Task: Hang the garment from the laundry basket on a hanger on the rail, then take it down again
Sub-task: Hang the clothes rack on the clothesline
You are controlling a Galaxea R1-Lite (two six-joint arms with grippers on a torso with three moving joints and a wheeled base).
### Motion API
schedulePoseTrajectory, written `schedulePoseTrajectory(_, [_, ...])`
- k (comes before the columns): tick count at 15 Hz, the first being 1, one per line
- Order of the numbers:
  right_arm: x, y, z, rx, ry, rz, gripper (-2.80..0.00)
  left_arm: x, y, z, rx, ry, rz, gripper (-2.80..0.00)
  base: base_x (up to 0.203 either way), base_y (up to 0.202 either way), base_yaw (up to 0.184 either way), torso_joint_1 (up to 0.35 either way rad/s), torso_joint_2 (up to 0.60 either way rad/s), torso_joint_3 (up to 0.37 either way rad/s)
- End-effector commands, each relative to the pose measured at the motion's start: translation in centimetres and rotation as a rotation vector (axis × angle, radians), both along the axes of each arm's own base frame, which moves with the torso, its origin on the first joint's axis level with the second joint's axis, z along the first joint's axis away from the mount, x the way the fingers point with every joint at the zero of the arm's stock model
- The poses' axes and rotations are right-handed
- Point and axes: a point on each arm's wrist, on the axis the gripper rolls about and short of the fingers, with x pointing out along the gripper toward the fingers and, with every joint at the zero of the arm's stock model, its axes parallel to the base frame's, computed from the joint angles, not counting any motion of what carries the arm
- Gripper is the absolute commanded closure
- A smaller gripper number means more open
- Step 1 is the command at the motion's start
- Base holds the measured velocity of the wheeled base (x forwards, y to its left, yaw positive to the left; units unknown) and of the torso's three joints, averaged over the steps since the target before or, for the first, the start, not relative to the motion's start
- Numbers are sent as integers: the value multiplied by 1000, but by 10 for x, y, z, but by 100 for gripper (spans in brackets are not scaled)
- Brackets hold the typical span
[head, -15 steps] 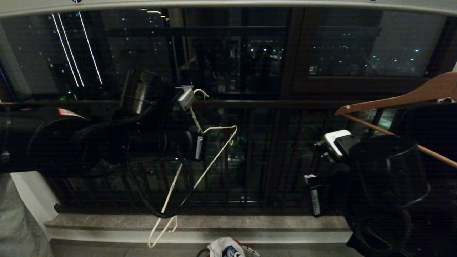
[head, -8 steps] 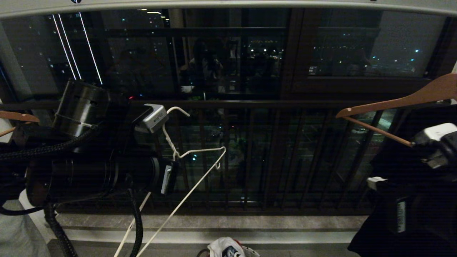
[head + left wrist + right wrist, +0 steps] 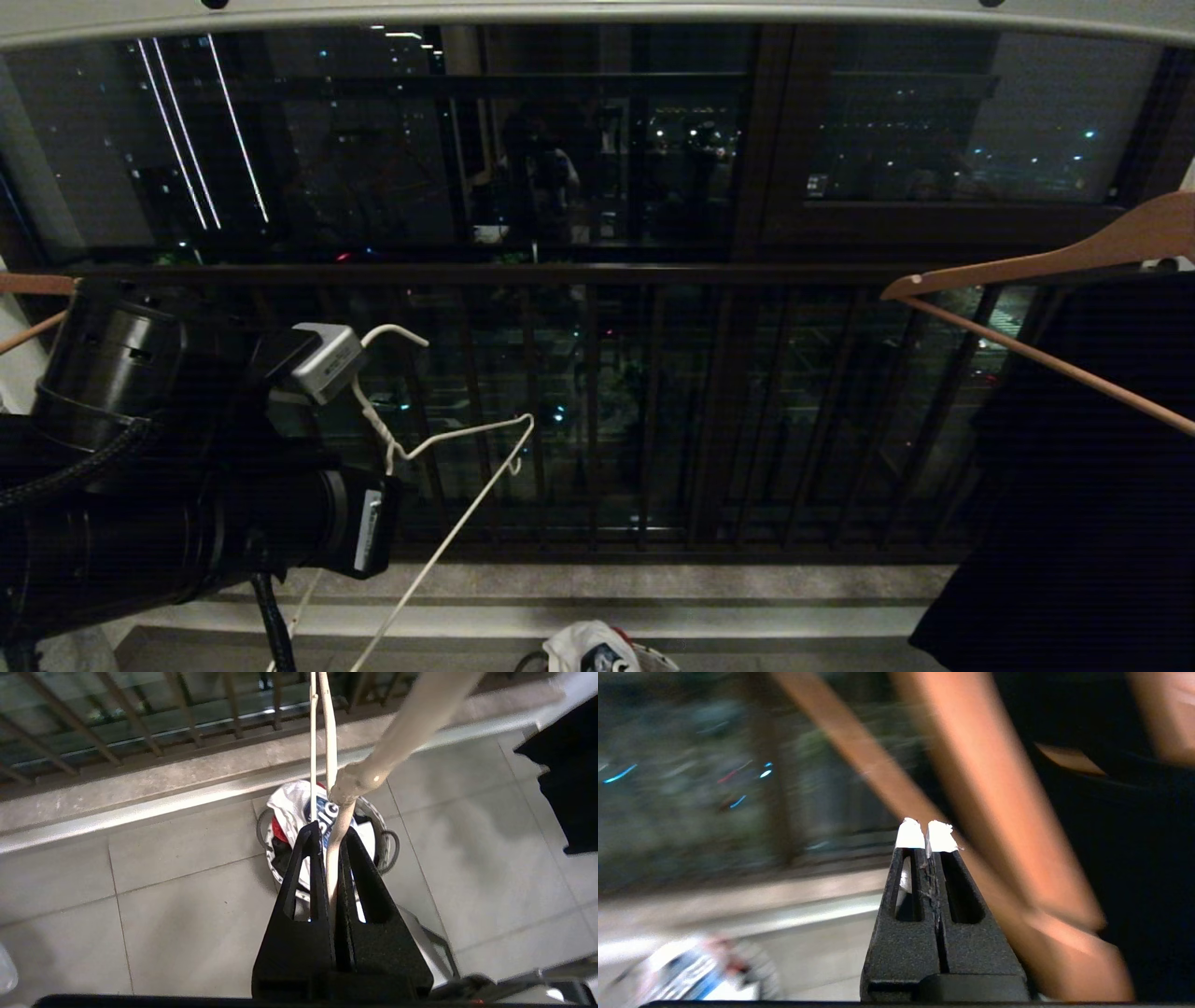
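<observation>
Garment (image 3: pixel 299 807) sits bunched in laundry basket (image 3: pixel 387 833), 6 o'clock in head view. Left gripper (image 3: pixel 329 842) pinches hanger (image 3: pixel 467 434) neck at 8 o'clock. Right gripper (image 3: pixel 924 833) pressed together, empty. Keep hanger level, lower steadily toward basket.

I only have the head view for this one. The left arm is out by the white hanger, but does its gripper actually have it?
Observer: Yes. In the left wrist view the left gripper is shut on the hanger, just below its twisted neck.
Operator: And the right gripper? I can't see it at all.
Observer: The right wrist view shows the right gripper shut and empty, in front of a wooden hanger.
Operator: Is the T-shirt in the basket?
Observer: Yes, the T-shirt lies in the basket on the floor, with a red cloth beside it.
</observation>
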Motion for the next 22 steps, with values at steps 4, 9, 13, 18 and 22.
schedulePoseTrajectory(4, [-76,-18,-20,5,-103,-258,0,2,6,1,-5,-4,36,0,0,0,0,0,0,0])
schedulePoseTrajectory(9, [-85,-19,-68,51,-88,-325,0,18,11,-3,0,7,95,0,0,0,0,0,0,0])
schedulePoseTrajectory(13, [-85,-12,-88,18,-32,-350,0,14,13,1,-7,-10,91,0,0,0,0,0,0,0])
schedulePoseTrajectory(18, [-78,2,-164,160,-57,349,0,-3,17,18,-33,-82,57,0,0,0,0,0,0,0])
schedulePoseTrajectory(22, [-65,2,-183,86,-105,386,0,-14,22,29,-32,-138,19,0,0,0,0,0,0,0])
